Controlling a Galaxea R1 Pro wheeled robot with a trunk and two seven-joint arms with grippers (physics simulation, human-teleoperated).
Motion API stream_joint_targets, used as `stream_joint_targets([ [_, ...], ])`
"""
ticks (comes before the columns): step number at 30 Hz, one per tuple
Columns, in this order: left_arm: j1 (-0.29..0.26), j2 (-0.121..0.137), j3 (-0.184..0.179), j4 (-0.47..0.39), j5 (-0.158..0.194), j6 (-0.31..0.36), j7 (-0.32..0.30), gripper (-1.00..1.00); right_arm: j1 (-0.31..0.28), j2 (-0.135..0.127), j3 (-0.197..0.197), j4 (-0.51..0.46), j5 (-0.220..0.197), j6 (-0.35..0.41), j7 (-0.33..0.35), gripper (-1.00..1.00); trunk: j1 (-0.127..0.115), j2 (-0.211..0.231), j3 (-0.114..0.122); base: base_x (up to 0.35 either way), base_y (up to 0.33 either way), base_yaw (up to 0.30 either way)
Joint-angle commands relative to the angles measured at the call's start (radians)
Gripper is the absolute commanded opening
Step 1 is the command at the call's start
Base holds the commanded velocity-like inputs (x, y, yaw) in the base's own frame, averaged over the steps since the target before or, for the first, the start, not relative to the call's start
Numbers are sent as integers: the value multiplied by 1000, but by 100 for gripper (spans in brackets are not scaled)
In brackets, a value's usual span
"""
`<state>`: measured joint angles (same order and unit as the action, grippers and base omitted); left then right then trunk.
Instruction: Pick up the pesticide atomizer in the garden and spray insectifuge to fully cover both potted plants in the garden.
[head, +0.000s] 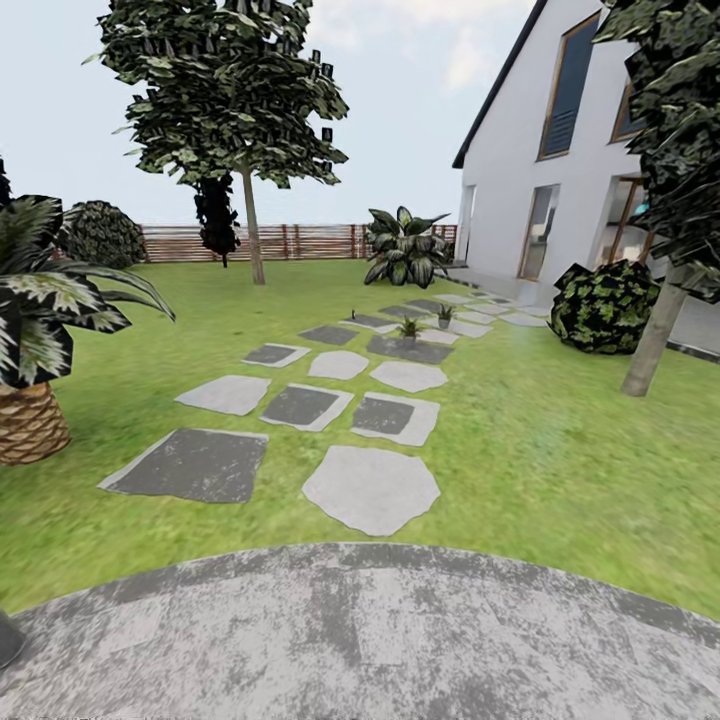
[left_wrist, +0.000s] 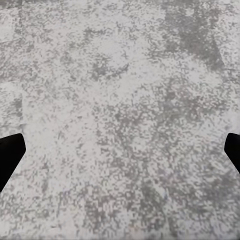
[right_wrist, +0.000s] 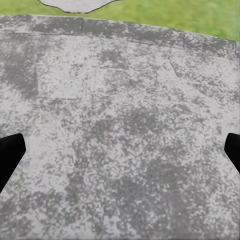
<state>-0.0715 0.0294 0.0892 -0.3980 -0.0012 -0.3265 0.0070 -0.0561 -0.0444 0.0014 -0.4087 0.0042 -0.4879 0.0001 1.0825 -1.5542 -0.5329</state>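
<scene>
grey paving is stood on well short of the potted plants far along the stepping stones, so both hands are kept wide and empty.

Mottled grey stone paving, rough and matt, speckled in both wrist views. Flat matt stepping stones in light and dark grey, set in grass. Scaly brown palm trunk; brown slatted wooden fence.
</scene>
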Motion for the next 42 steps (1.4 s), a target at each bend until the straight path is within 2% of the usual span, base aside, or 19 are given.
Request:
stream_joint_targets([
  [1,-1,1,1,1,0,-3,1,100,-1,0,0,1,0,-3,-1,100,4,-8,-5,0,0,0],
  [31,-1,1,1,1,2,-5,1,100,-1,0,0,1,0,-3,1,100,119,-218,-101,0,0,0],
  [42,-1,1,1,1,3,-5,1,100,-1,0,2,1,0,-3,1,100,161,-295,-149,0,0,36],
])
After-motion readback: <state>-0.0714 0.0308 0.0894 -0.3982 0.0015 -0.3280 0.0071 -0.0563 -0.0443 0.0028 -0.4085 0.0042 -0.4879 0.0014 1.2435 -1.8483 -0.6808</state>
